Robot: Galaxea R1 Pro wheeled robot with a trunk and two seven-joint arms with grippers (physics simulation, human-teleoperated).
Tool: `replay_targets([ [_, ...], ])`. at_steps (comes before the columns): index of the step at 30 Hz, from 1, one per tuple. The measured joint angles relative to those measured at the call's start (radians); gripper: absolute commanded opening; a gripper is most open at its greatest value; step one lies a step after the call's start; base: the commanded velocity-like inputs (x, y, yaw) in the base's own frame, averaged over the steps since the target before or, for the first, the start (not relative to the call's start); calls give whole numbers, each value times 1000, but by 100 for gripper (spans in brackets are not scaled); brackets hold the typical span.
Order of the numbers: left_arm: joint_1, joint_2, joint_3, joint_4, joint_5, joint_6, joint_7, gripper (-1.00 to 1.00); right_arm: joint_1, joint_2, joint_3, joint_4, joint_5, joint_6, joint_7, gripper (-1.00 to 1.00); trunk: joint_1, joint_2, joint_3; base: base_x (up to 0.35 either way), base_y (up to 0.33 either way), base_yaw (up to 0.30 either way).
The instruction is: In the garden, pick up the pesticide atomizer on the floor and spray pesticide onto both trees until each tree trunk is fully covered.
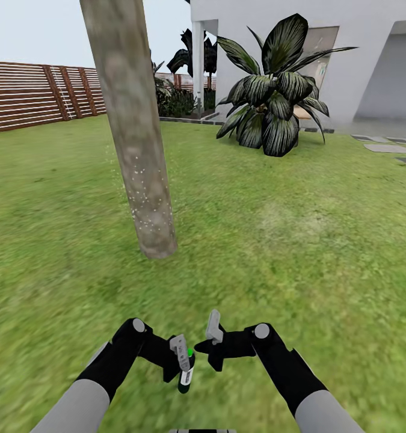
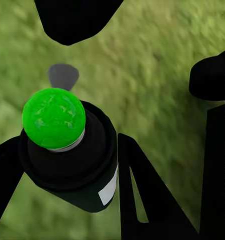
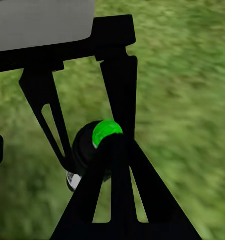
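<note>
lawn (image 1: pixel 323 240): under both arms | tree trunk (image 1: pixel 133 138): ahead of the left gripper, white flecks low down, likely spray | left gripper (image 1: pixel 184 361): clenched on the spray bottle (image 1: pixel 186 370), green cap (image 2: pixel 53 118) up, seemingly ready to spray | right gripper (image 1: pixel 210 343): just beside bottle, grip cannot be told

One thick mottled grey-beige tree trunk (image 1: pixel 136 138) rises left of centre in the head view. One broad-leaved dark green plant (image 1: pixel 276 96) stands at upper right, before one white house (image 1: pixel 347 54). One brown slatted wooden fence (image 1: pixel 34 93) runs along the upper left. Three flat grey paving stones (image 1: pixel 388 147) lie at the right edge. Two black robot arms show at the bottom, with one small dark spray bottle with a green cap (image 1: pixel 186 371) between them.
</note>
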Motion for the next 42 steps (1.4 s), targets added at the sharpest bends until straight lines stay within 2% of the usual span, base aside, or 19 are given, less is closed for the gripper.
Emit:
replay_targets([
  [15,-7,1,2,0,15,0,-12,-100,0,0,0,3,1,0,0,-100,0,0,0,0,0,0],
  [29,-21,4,2,8,9,-1,-33,-100,0,-1,0,1,2,-1,0,-100,0,0,0,0,0,0],
  [33,-21,20,0,16,-6,2,-24,-100,0,-1,-1,0,2,-1,0,-100,0,0,0,0,0,0],
  [36,-22,41,3,18,-64,6,-23,-100,0,-1,-1,0,2,-2,0,-100,0,0,0,0,0,0],
  [38,-23,51,4,18,-78,7,-23,-100,0,-2,-2,0,2,-3,0,-100,0,0,0,0,0,0],
  [42,-44,104,7,17,-83,12,-22,-100,0,-6,-10,3,2,-6,-1,-100,0,0,0,0,0,0],
])
